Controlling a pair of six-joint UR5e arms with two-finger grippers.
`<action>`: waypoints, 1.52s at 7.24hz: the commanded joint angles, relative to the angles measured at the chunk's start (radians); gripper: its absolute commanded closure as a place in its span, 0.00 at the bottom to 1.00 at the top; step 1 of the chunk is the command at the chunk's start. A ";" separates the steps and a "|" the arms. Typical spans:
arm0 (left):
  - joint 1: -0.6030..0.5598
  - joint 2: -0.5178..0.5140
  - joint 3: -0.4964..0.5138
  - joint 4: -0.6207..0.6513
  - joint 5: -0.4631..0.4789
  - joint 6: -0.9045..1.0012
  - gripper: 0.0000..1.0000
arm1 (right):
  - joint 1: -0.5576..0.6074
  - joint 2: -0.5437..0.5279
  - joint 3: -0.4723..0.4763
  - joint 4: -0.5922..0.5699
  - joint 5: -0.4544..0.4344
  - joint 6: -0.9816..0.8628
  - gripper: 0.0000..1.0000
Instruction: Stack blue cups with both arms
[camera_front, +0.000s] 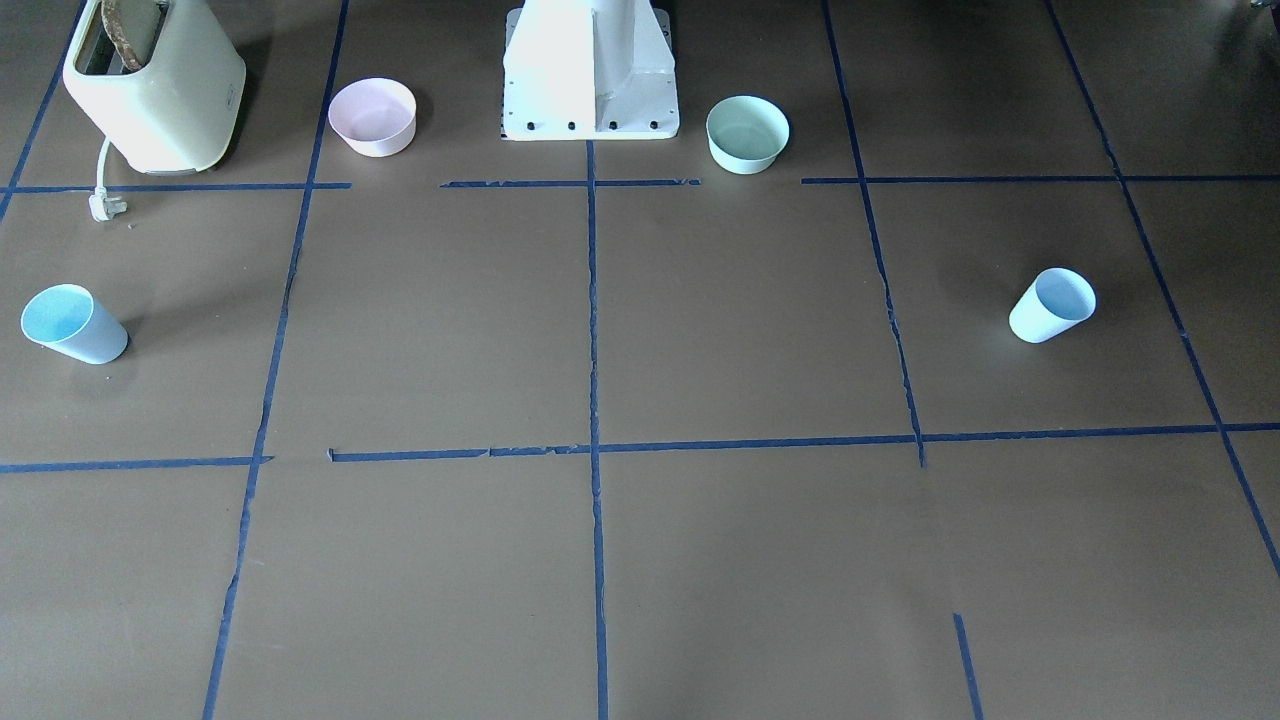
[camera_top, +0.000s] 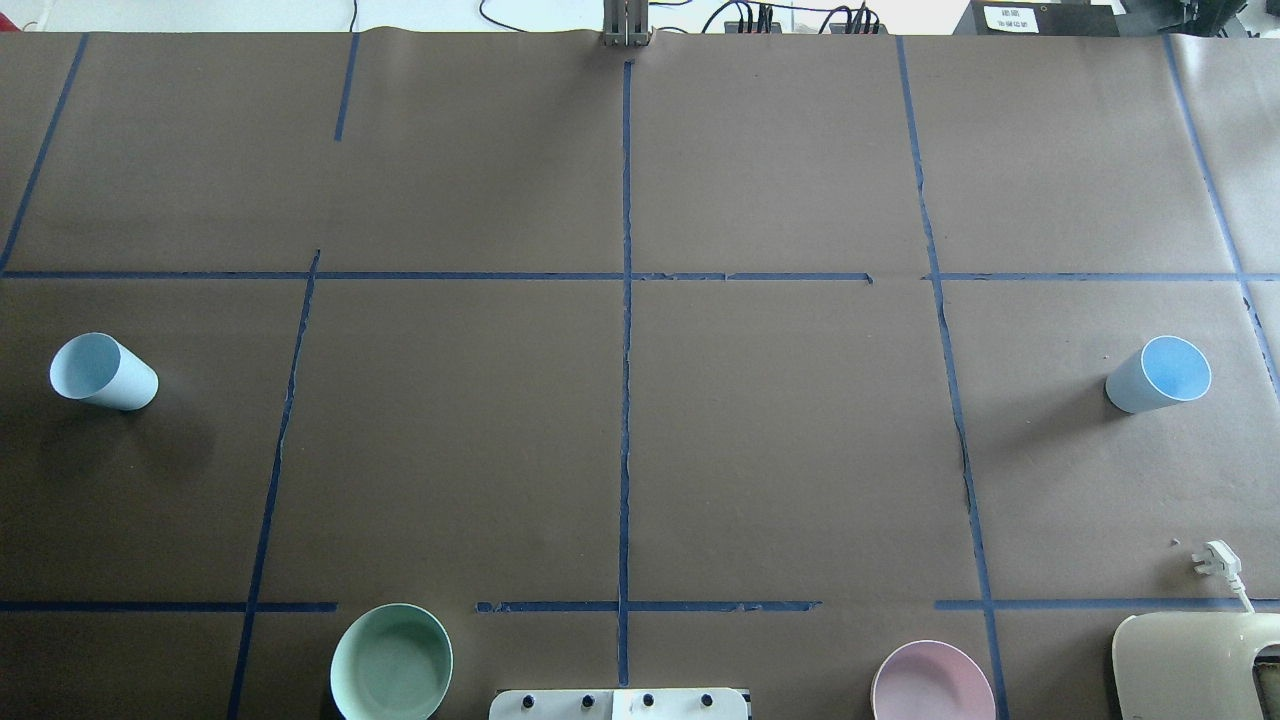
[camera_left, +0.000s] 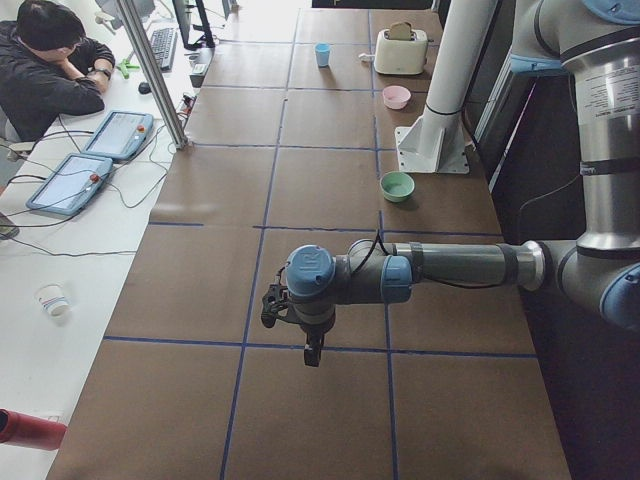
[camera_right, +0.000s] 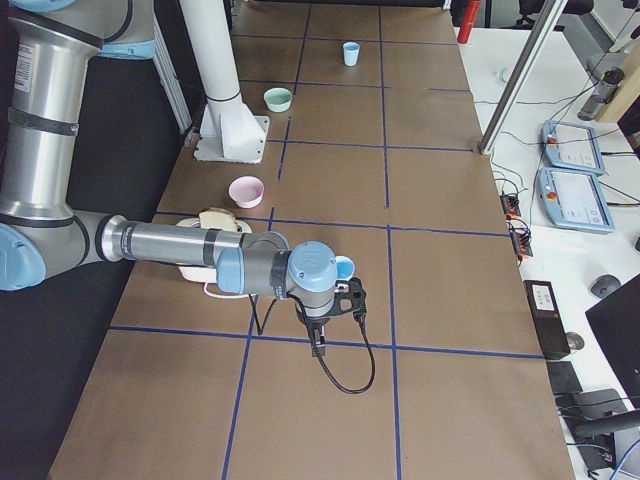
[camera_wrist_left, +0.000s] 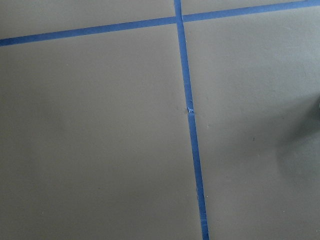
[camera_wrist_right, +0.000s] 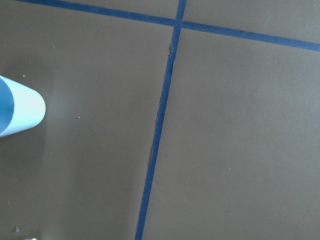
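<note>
Clearly, one blue cup (camera_right: 343, 267) sits just beside the right gripper (camera_right: 352, 298) at mid-frame — the other cup (camera_right: 351, 53) stands at the top. Whether this one or the left gripper (camera_left: 272, 305) is spread, I cannot tell.

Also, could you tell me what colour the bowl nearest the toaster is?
Pale pink; the bowl shows best front-facing.

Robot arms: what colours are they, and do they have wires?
Both are thick silver-grey tubes with round joints. The left arm and the right arm have light blue caps on the joints. The tips are black, and a black cable loops down from the right arm's end.
</note>
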 joint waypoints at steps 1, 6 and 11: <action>0.000 0.000 0.000 -0.002 0.000 0.000 0.00 | 0.000 -0.001 0.000 0.000 -0.001 0.000 0.00; 0.006 -0.078 -0.004 -0.024 -0.006 -0.008 0.00 | -0.002 0.001 0.002 0.000 0.001 0.000 0.00; 0.018 -0.146 -0.014 -0.075 -0.015 -0.012 0.00 | -0.002 0.002 0.005 0.002 0.001 0.000 0.00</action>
